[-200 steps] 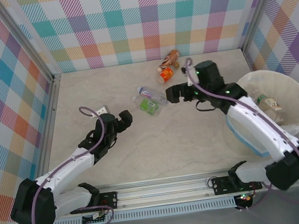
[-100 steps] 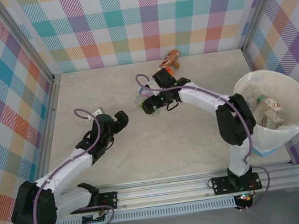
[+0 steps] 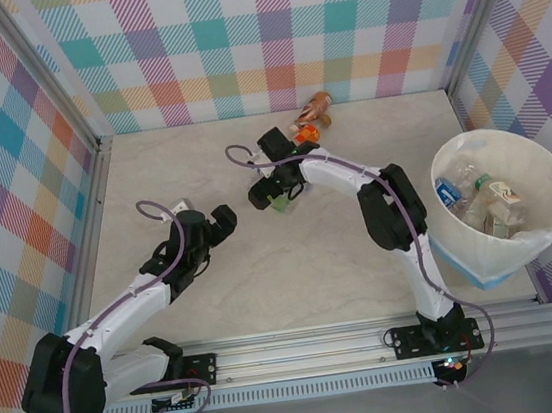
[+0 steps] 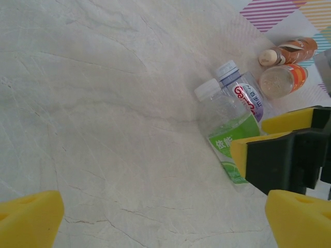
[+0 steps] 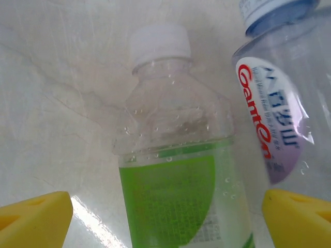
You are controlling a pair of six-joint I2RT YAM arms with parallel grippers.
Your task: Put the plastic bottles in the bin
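One big cream bin [image 3: 459,244] is seen at the right edge of the table [image 3: 313,262], with several bottles [image 3: 478,197] already lying inside it. Four more are left out on the far side of the table, well apart from the bin.

The left gripper [image 3: 210,227] is held wide open over bare table, with nothing between its jaws. The right gripper [image 3: 273,195] is stretched out to the group, its jaws spread wide on either side of the green-label bottle [image 5: 173,155]. Nothing is gripped yet.

The grip is best taken across the labelled body, squarely on the width. The blue-cap bottle [image 5: 279,119] lies touching or just beside it, right by one yellow fingertip, so that finger should be slipped between the two. Otherwise both could be pinched, or the neighbour shoved aside.

The green-label bottle is lying on its side. Its long axis is run straight away from the right wrist, with the white cap [image 5: 159,44] pointed far-left and the base toward the gripper. The orange bottle [image 3: 304,134] and brown bottle [image 3: 319,105] lie beyond, by the back wall.
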